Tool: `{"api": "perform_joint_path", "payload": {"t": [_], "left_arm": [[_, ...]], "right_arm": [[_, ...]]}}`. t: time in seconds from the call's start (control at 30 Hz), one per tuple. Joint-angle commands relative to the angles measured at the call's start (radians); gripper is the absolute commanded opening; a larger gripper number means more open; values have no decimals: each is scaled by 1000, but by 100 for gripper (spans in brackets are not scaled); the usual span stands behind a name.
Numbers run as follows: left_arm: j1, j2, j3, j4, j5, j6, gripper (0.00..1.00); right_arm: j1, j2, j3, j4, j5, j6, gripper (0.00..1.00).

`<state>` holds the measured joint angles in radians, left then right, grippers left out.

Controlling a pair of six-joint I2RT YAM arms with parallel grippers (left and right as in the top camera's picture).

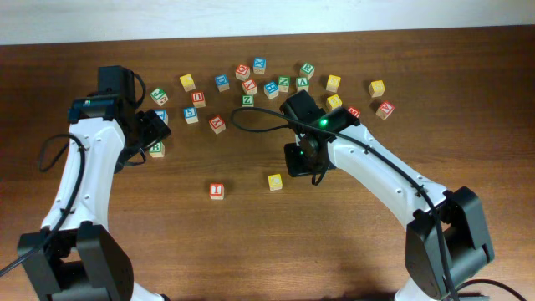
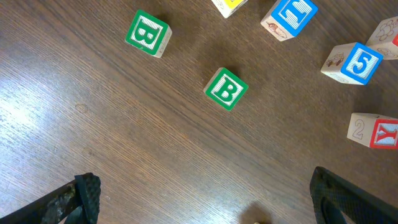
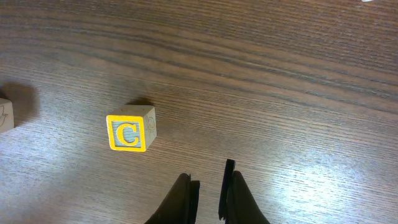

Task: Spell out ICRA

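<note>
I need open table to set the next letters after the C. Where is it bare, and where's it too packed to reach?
The table is bare between the I block and C block, and along the front strip below them, between the left arm and right arm. Right of the C that arm overhangs. The far scatter of blocks is crowded.

table (image 2: 124,137): dark wood, grain runs diag.
left gripper (image 2: 202,193): fingers (image 2: 74,199) at btm corners, spread wide, only bare wood btwn them.
green B block (image 2: 226,89): mid frame, flat on table, letter tilted.
2nd green B block (image 2: 147,33): upper L, well apart from the 1st.
blue 5 block (image 2: 354,62): R side, small pic on its side face.
red Y block (image 2: 375,130): R edge, "2" on side face, below the 5, not touching.
blue block (image 2: 289,14): top edge, partly cut off, letter unclear.
yellow block (image 2: 229,5): top edge, mostly out of frame.
</note>
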<state>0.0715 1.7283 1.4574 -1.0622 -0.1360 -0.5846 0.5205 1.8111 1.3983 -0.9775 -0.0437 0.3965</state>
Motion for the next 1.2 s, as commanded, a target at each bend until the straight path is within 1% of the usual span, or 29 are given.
{"api": "perform_joint_path", "payload": {"t": [0.0, 0.13, 0.23, 0.4, 0.47, 0.57, 0.67, 0.77, 0.9, 1.17], "left_arm": [[2, 7, -3, -1, -11, -6, 99], [2, 7, -3, -1, -11, -6, 99], [2, 7, -3, -1, -11, -6, 99], [2, 7, -3, -1, -11, -6, 99], [2, 7, -3, -1, -11, -6, 99], [2, 7, -3, -1, -11, -6, 99], [2, 7, -3, -1, -11, -6, 99], [2, 7, -3, -1, -11, -6, 99], [2, 7, -3, -1, -11, -6, 99], [2, 7, -3, -1, -11, -6, 99]], "right_arm": [[3, -2, -8, -2, 2, 4, 9], [3, -2, -8, -1, 2, 4, 12], [3, -2, -8, 0, 2, 4, 12], [4, -2, -19, 1, -45, 6, 9], [6, -2, -45, 13, -58, 37, 6], [20, -2, -110, 69, -58, 72, 4], [41, -2, -193, 166, -63, 116, 4], [67, -2, -261, 287, -78, 118, 4], [93, -2, -309, 418, -77, 117, 4], [97, -2, -311, 443, -77, 117, 4]]}}
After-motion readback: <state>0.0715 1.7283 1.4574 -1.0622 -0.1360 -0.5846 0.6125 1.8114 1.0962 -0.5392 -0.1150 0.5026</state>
